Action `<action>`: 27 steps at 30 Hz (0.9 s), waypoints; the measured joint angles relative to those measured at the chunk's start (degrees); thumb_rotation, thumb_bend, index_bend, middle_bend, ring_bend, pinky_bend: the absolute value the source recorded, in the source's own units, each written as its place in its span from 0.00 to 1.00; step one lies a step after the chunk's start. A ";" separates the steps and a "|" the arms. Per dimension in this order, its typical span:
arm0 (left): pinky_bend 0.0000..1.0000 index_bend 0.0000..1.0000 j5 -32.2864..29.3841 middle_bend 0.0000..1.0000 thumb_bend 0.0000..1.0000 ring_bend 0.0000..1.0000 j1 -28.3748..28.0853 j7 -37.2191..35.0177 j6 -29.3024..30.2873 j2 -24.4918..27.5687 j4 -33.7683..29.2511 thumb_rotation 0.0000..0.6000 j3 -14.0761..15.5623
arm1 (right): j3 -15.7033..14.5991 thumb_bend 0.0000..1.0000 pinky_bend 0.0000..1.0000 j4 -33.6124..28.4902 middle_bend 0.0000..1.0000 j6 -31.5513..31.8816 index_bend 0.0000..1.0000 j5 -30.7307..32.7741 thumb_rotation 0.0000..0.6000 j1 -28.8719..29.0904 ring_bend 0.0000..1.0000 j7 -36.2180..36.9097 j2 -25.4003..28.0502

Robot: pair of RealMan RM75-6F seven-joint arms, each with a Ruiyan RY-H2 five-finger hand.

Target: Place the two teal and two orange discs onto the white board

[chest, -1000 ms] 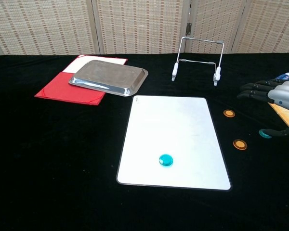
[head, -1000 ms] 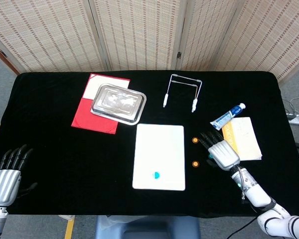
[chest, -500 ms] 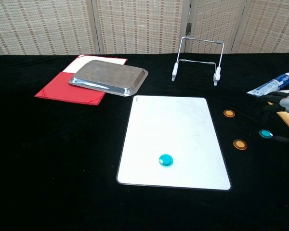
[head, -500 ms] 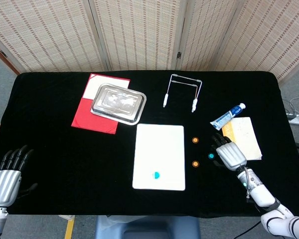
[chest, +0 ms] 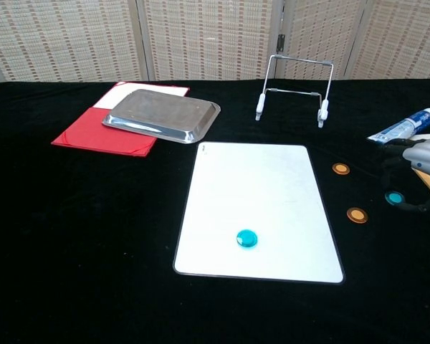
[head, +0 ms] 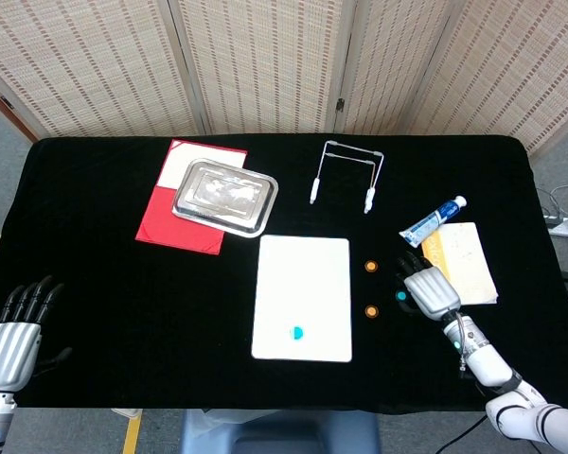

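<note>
**While Closing on the Second Teal Disc**

While reaching in from the right edge of the worktop (head: 123, 284), bringing the right hand (head: 428, 291) back over the second teal disc (chest: 394, 198). Half a second ago, sitting further right and leaving the disc fully exposed; now arching the fingers (chest: 385, 172) over and around it again. Bracketing the disc between the dark fingers above and the thumb below, not yet clamping it: fingers released, holding nothing, disc lying flat on the black cloth, just right of the two orange ones.

Resting the left hand (head: 14, 340) at the near left corner, fingers extended and apart, grasping nothing, unchanged over the last second.

Keeping the first teal disc (chest: 247, 239) on the white board (chest: 258, 186), in its near half. Leaving the far orange disc (chest: 340, 169) and the near orange disc (chest: 356, 214) on the cloth between the board's right edge and the right hand, both untouched.

Judging the task as roughly a quarter done: one disc placed, three remaining. Reading the return of the hand as setting up a pinch on the second teal disc. Needing a firm closure before lifting, a thin flat disc on cloth probably being prone to slipping out.
</note>
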 measured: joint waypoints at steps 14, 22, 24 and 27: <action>0.00 0.00 -0.29 0.00 0.19 0.00 -0.09 -0.14 -0.31 -0.15 0.32 1.00 0.08 | -0.24 0.41 0.17 0.77 0.16 0.33 0.45 -0.07 1.00 -0.25 0.07 -0.04 -0.44; 0.00 0.00 -0.41 0.00 0.19 0.00 -0.21 -0.03 -0.50 -0.28 0.28 1.00 0.07 | -0.26 0.41 0.17 0.60 0.16 0.00 0.45 0.10 1.00 -0.20 0.08 -0.69 -0.51; 0.00 0.00 -0.48 0.00 0.19 0.00 -0.25 0.02 -0.63 -0.31 0.31 1.00 0.09 | -0.20 0.41 0.17 0.79 0.16 -0.11 0.47 0.21 1.00 -0.16 0.08 -0.86 -0.66; 0.00 0.00 -0.58 0.00 0.19 0.00 -0.25 -0.01 -0.66 -0.35 0.35 1.00 0.09 | -0.10 0.41 0.17 1.16 0.19 -0.29 0.52 0.39 1.00 -0.09 0.10 -0.96 -0.92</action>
